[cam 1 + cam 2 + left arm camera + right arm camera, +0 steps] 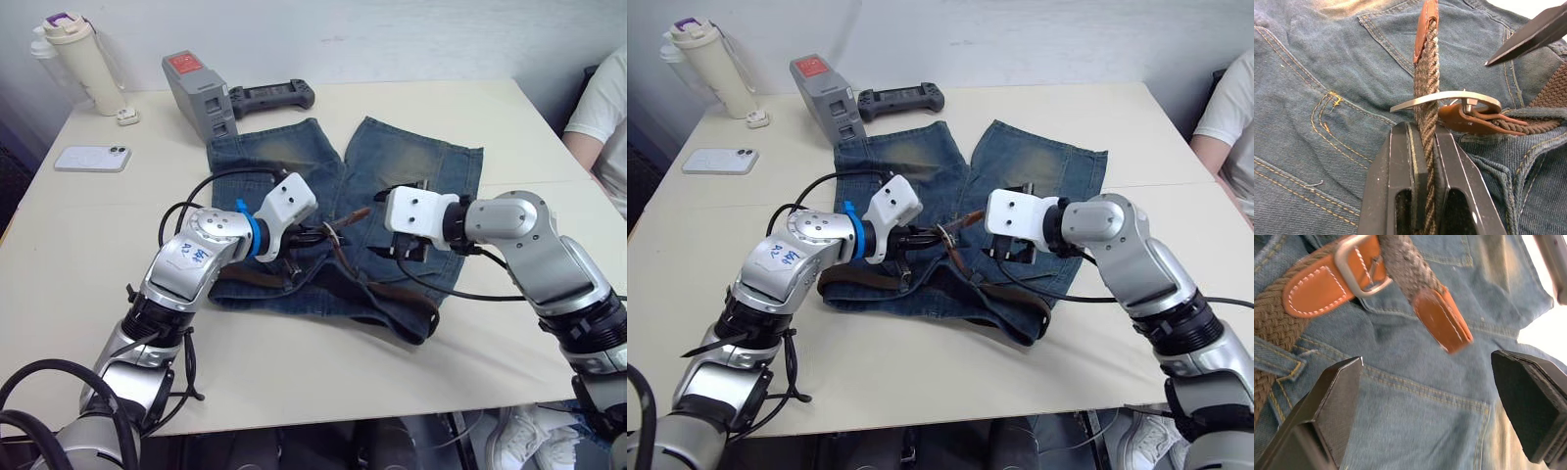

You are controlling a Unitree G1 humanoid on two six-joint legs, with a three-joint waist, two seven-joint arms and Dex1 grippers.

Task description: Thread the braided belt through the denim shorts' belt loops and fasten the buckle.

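The denim shorts (411,166) lie flat in the middle of the table, waistband toward me. The braided belt (392,294) runs along the waistband under a belt loop (1276,363). Its tan-tipped end (1442,318) has passed through the silvery buckle (1449,98) and sticks up over the shorts. My left gripper (1422,132) is shut on the braided belt just short of the buckle. To the right of the buckle, my right gripper (1427,367) hangs open over the shorts with nothing between its fingers.
At the table's far left stand a white bottle (83,59), a phone (91,158), a grey box (201,93) and a black controller (269,97). A person's arm (602,117) shows at the right edge. Black cables trail from both wrists over the shorts.
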